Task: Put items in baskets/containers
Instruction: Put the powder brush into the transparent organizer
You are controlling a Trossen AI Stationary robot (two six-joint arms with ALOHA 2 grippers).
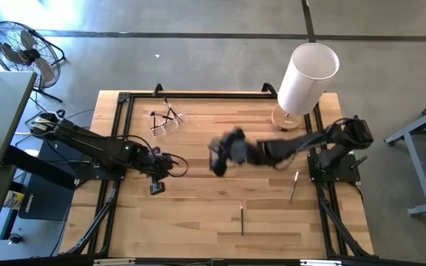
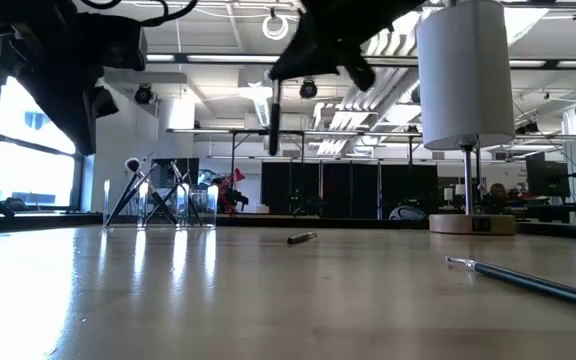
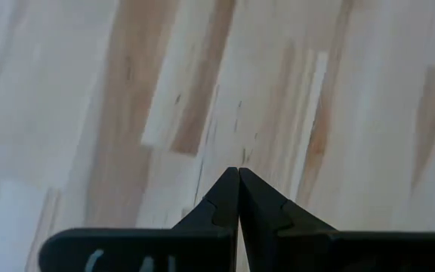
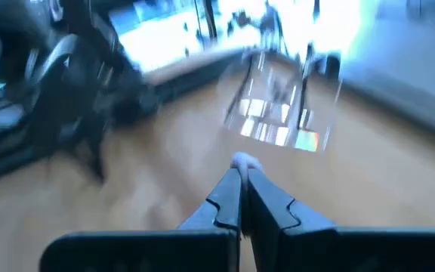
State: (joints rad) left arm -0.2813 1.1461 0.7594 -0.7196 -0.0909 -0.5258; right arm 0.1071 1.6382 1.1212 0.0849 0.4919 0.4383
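Observation:
My right gripper (image 1: 217,161) hangs blurred above the table's middle, shut on a thin dark makeup brush (image 2: 273,118). The clear plastic cup (image 1: 167,120) stands near the far left corner with several brushes leaning in it; it also shows in the low view (image 2: 163,205) and ahead of the right wrist (image 4: 282,106). Three more brushes lie flat on the table (image 1: 242,219) (image 1: 294,185). My left gripper (image 3: 238,172) is shut on nothing, above bare wood left of centre (image 1: 157,186). My right gripper (image 4: 242,175) pinches the brush between its two fingertips near the pale bristle end (image 4: 242,160), which peeks out just past them. The fingers point roughly level toward the cup. The dark handle (image 2: 273,125) hangs straight down below the fingers, lifted clear of the table.
A tall white cylinder on a round wooden base (image 1: 305,77) stands at the far right corner. A dark metal frame runs along the table's edges (image 1: 120,111). A fan (image 1: 24,52) stands on the floor beyond the left corner. Bare wood lies between my right gripper and the cup.

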